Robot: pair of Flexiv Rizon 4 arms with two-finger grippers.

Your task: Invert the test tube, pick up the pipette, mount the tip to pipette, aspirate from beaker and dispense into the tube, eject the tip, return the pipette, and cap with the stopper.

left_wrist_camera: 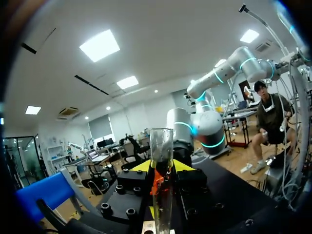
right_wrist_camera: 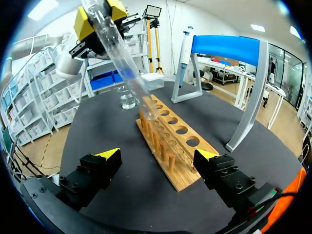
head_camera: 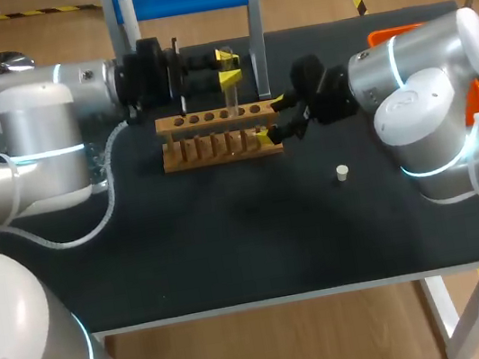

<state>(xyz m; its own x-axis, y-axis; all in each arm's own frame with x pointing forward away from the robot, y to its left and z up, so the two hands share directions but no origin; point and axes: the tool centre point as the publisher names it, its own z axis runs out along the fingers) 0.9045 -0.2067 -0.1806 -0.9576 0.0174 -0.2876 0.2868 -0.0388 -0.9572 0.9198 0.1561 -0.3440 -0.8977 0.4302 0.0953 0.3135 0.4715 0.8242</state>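
Head view: clear tube [head_camera: 231, 99], wooden rack [head_camera: 217, 149]

Test tube [right_wrist_camera: 123, 63]: clear, glossy glass. Rack [right_wrist_camera: 165, 146]: bare wood, matt. Tabletop [head_camera: 232, 244]: black, matt covering. My left pincer [head_camera: 227, 67]: smooth yellow plastic tips, black matt body.

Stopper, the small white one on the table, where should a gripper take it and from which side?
Pinch the stopper across its sides, coming straight down. It looks short and stands alone on the table, so nothing crowds it; a sideways approach would likely scrape the surface. The right gripper, open by the rack, is nearer; the left gripper holds the tube.
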